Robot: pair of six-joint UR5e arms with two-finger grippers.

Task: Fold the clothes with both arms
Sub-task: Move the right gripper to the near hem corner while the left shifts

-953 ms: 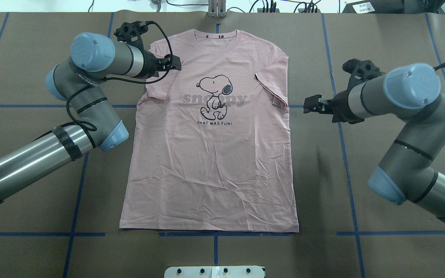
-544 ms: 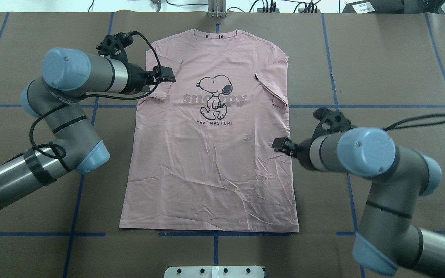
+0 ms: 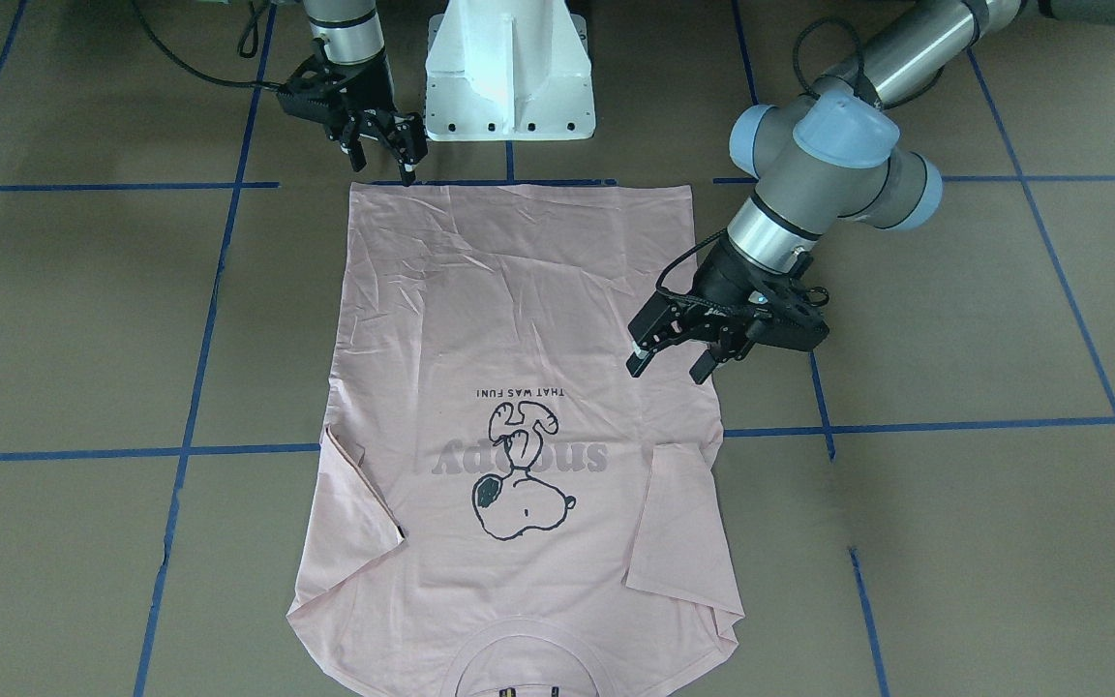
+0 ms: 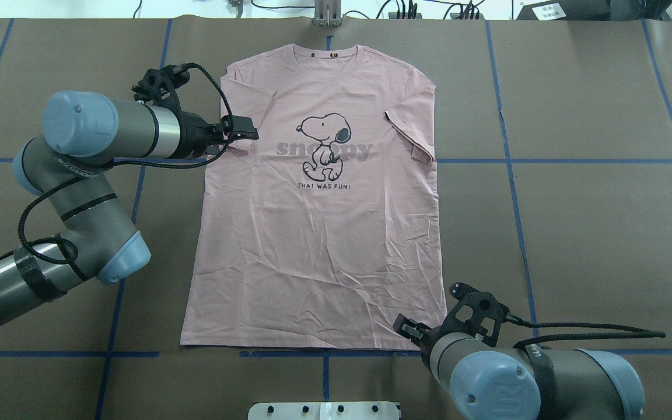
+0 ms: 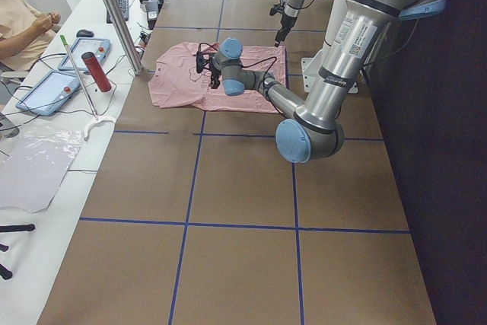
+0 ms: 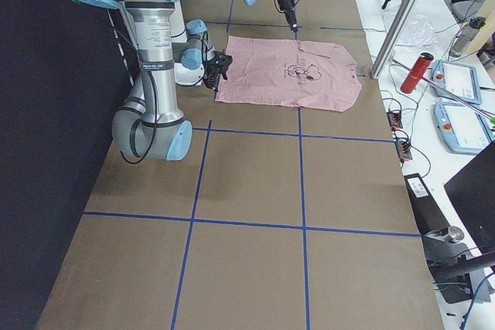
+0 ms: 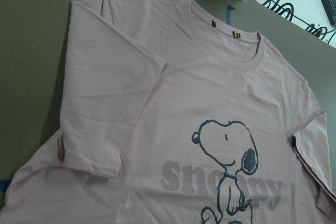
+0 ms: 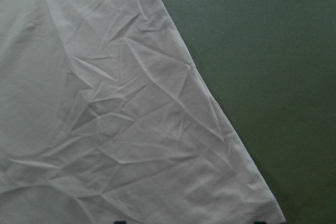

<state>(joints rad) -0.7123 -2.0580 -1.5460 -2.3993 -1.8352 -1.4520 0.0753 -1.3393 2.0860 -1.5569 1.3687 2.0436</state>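
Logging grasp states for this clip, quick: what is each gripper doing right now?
Left gripper: open, holding nothing, above the pink T-shirt near its sleeve.
Right gripper: open, holding nothing, at the T-shirt's hem corner.

A brown paper-covered table (image 4: 592, 87) gridded with blue tape lines (image 4: 575, 160); a white moulded pedestal (image 3: 509, 68) at one long edge; on the white bench opposite, a red cylindrical bottle (image 5: 97, 71), a blue-rimmed touchscreen pendant (image 5: 47, 93), a clear plastic bag (image 5: 34, 165).
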